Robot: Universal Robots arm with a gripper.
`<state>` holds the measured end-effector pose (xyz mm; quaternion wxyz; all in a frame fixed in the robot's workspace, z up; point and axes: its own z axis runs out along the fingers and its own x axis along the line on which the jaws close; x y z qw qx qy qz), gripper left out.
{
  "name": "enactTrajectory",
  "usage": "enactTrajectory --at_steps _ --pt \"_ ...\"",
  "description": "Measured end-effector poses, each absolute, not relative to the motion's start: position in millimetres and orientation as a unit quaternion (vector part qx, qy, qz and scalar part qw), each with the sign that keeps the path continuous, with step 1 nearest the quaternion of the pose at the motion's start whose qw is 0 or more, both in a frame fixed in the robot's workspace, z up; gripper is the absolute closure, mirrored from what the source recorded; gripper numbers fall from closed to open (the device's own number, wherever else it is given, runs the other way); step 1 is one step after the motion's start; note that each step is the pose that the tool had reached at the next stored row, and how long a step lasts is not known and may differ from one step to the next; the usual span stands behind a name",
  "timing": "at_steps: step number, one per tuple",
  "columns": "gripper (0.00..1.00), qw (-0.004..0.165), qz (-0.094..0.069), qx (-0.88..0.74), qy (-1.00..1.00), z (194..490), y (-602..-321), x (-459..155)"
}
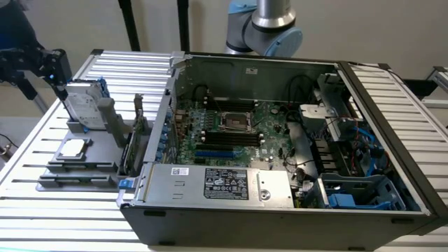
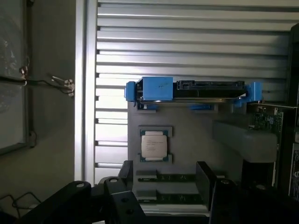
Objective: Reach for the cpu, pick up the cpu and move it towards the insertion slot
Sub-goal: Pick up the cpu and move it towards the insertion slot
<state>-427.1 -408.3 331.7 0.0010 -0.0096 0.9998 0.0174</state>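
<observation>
In the exterior view, the gripper [image 1: 57, 79] hangs at the far left, just beside the upright hard drive [image 1: 87, 105]. The wrist view shows its fingers [image 2: 208, 184] spread, holding nothing. The cpu [image 1: 75, 148] lies flat on the gray fixture [image 1: 102, 149], untouched. Further right, the insertion slot [image 1: 236, 122] sits on the motherboard inside the open computer case [image 1: 280, 210].

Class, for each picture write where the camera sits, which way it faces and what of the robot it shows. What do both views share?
Exterior view: off the arm, raised, looking down into the open computer case; shows the arm and gripper.
Wrist view: on the wrist, facing down at the gray holder; shows the gripper's fingers, apart.
Shared: the cpu, the hard drive and the holder.
</observation>
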Motion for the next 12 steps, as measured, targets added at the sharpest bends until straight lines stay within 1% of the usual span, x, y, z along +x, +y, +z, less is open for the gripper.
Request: enactTrajectory --at_steps 12 --pt "0.35 0.001 0.017 -0.010 1.000 309.8 -415.5 -425.6"
